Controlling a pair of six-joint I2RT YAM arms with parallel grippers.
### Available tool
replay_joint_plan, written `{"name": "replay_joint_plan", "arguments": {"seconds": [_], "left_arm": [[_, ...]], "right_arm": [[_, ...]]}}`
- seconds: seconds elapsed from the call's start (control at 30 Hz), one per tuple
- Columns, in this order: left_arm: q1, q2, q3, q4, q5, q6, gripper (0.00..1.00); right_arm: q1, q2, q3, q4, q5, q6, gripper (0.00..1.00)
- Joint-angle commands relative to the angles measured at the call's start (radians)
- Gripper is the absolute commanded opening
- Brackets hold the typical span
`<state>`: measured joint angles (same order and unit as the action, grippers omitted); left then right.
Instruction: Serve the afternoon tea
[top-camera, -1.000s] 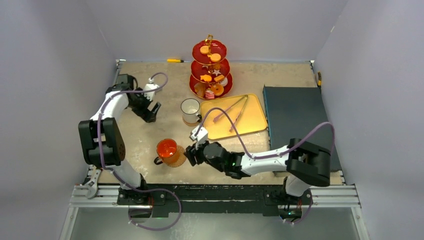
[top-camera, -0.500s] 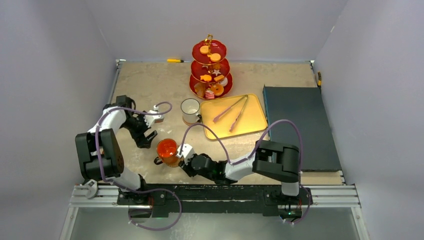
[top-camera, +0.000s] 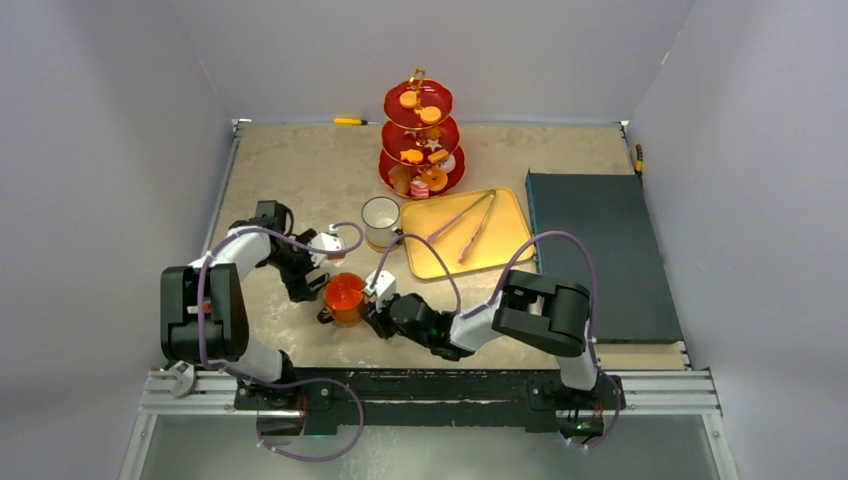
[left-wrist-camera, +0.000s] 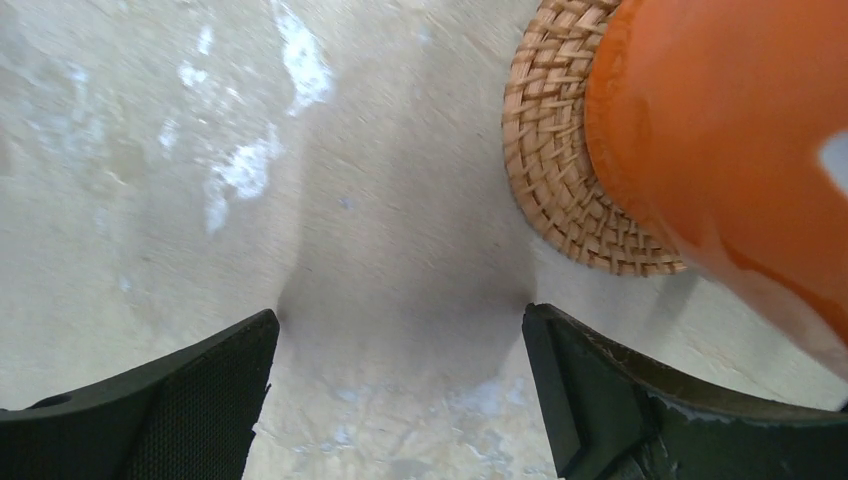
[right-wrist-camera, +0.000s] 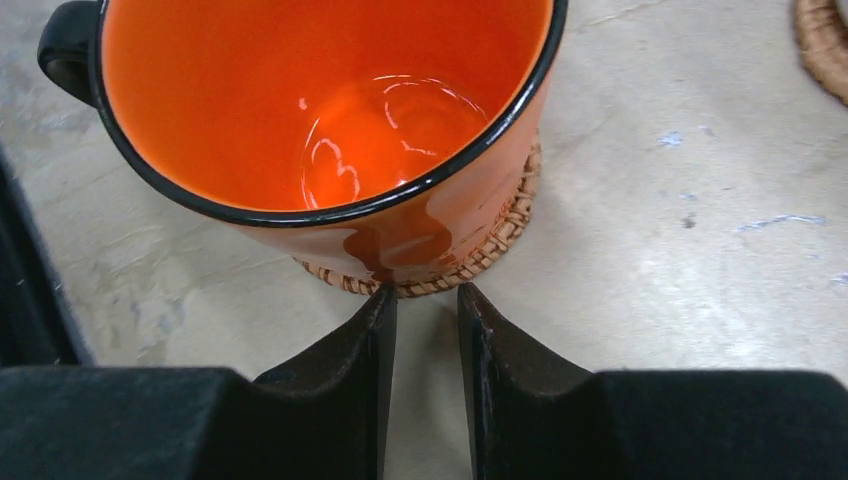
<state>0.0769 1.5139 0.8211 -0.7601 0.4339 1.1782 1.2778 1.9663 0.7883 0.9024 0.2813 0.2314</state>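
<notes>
The orange mug (top-camera: 345, 297) stands on a woven brown coaster (right-wrist-camera: 470, 262) at the near middle of the table. My right gripper (top-camera: 372, 308) is low at the mug's right side. Its jaws are narrowed to a small gap with nothing between them (right-wrist-camera: 428, 295), and the tips touch the coaster's edge. My left gripper (top-camera: 318, 280) is wide open at the mug's left side (left-wrist-camera: 400, 330), over bare table, with the coaster (left-wrist-camera: 560, 170) and mug (left-wrist-camera: 730, 130) just ahead of it. The white mug (top-camera: 380, 220) stands farther back. The red three-tier stand (top-camera: 445, 97) holds pastries (top-camera: 412, 156).
A yellow tray (top-camera: 510, 240) with tongs (top-camera: 465, 220) lies right of the white mug. A dark blue box (top-camera: 595, 255) fills the right side. A yellow-handled tool (top-camera: 350, 121) lies at the back edge. A second coaster's edge (right-wrist-camera: 825, 45) shows at the right wrist view's top right.
My left gripper has come in from the back left to the orange mug's left side. The right gripper's jaws have narrowed against the coaster, and mug and coaster have shifted slightly right and back.
</notes>
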Motion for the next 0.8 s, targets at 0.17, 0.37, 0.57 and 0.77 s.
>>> {"name": "replay_joint_plan", "arguments": {"seconds": [0.17, 0.37, 0.57, 0.77], "left_arm": [[-0.094, 0.051, 0.008, 0.081, -0.005, -0.048, 0.91], [-0.078, 0.069, -0.026, 0.113, -0.052, -0.005, 0.89], [-0.101, 0.086, -0.009, 0.130, 0.056, -0.055, 0.88], [-0.168, 0.084, -0.054, 0.219, 0.054, -0.132, 0.85]], "right_arm": [[-0.139, -0.039, -0.080, 0.025, 0.021, 0.073, 0.30], [-0.140, -0.142, -0.180, 0.012, 0.068, 0.106, 0.29], [-0.138, -0.291, -0.261, -0.047, 0.102, 0.161, 0.30], [-0.140, -0.425, -0.299, -0.145, 0.151, 0.197, 0.31]]}}
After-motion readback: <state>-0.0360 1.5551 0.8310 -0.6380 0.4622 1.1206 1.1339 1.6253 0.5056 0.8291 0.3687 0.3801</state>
